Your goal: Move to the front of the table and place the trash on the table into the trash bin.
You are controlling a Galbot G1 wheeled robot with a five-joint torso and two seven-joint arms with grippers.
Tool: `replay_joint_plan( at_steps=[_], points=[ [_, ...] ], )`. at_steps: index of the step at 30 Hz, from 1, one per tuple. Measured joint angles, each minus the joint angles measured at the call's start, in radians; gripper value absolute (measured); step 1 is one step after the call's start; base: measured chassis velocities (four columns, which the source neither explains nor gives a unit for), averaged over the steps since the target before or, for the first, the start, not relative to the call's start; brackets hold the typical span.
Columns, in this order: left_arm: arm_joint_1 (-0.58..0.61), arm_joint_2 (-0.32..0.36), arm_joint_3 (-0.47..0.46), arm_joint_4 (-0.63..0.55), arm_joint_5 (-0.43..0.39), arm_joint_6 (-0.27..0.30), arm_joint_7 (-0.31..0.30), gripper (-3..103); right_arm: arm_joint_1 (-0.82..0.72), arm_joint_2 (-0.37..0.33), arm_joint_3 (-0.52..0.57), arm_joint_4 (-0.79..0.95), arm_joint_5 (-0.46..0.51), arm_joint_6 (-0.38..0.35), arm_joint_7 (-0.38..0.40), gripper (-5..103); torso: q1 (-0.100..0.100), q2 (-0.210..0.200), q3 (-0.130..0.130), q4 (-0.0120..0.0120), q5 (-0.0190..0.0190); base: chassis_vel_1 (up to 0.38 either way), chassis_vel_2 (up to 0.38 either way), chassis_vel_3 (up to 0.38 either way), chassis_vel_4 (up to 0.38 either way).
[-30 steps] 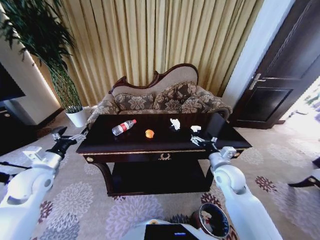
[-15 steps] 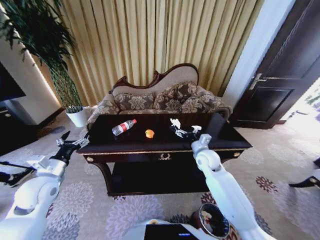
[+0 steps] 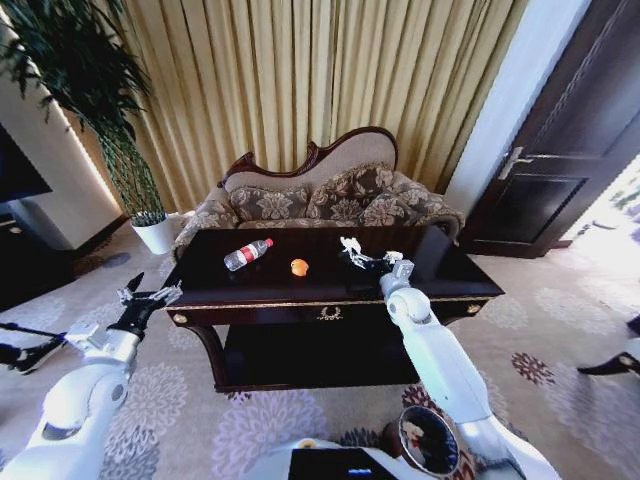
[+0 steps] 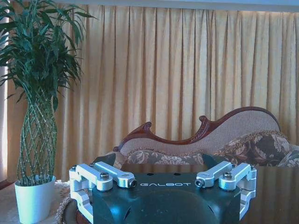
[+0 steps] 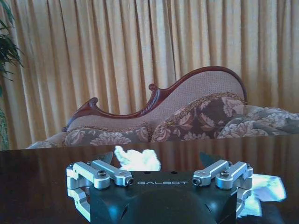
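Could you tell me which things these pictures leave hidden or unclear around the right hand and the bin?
- Right hand, head view: too small to judge its fingers; in the right wrist view its housing hides them.
- Trash bin, head view: the right arm and lower edge cover its body.
- Whitish lumps: the housing covers their bases.

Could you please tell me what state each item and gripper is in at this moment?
Plastic bottle: lying on its side on the table.
Orange piece: resting on the table, untouched.
Whitish lumps: on the table, just ahead of the right gripper.
Right gripper: open, over the table.
Left gripper: open, off the table's left end.
Trash bin: upright on the floor.
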Motion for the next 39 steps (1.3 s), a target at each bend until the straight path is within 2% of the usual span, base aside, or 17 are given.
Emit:
replay_joint_plan(
  at_steps=[8, 19, 39],
  points=[
    [0.001, -0.008, 0.01, 0.011, 0.016, -0.01, 0.009, 100, -0.017, -0.032, 0.015, -0.021, -0.008, 0.019, -0.009, 100, 0.0, 0.0, 0.0, 0.0, 0.0, 0.0, 0.0, 0.0, 0.0],
    [0.015, -0.004, 0.001, -0.006, 0.018, -0.015, 0.01, 100, 0.037, -0.013, -0.006, -0.139, -0.013, 0.047, -0.013, 100, 0.0, 0.0, 0.0, 0.0003, 0.0, 0.0, 0.0, 0.0, 0.0],
    [0.031, -0.016, -0.004, -0.032, 0.018, -0.022, 0.013, 100, 0.036, -0.044, 0.023, -0.151, -0.011, 0.052, -0.015, 100, 0.0, 0.0, 0.0, 0.0001, 0.0, 0.0, 0.0, 0.0, 0.0]
  ],
)
